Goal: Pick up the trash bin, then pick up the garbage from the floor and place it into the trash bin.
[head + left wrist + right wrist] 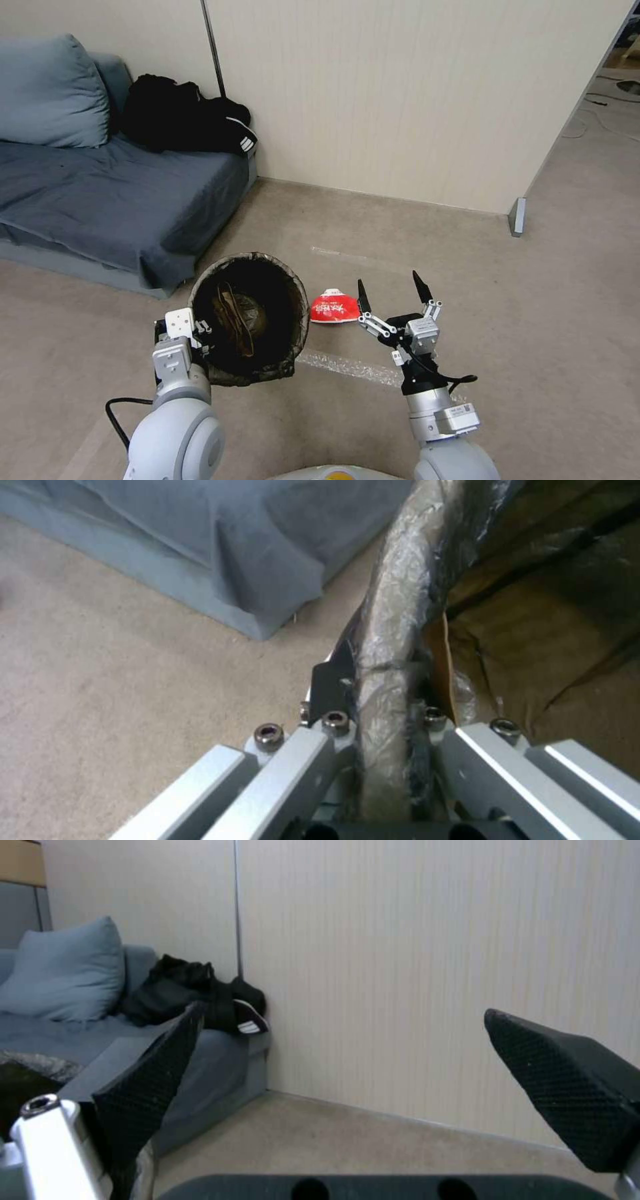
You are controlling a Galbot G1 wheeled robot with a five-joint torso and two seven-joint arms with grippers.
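Note:
The trash bin [283, 280], round and lined with a dark bag folded over its rim, hangs tilted above the floor at lower left, with brown cardboard scraps inside. My left gripper [200, 340] is shut on its near rim; the left wrist view shows the bag-wrapped rim [390, 645] pinched between the fingers [330, 680]. A red snack wrapper [333, 308], a piece of the garbage, lies on the floor just right of the bin. My right gripper [392, 288] is open, held a little right of the wrapper, its black fingertips [153, 1075] spread wide and empty.
A grey-blue sofa [113, 193] with a cushion and black clothes [180, 120] stands at the left against the beige wall [413, 93]. A strip of clear tape lies on the carpet near my right arm. Open carpet stretches to the right.

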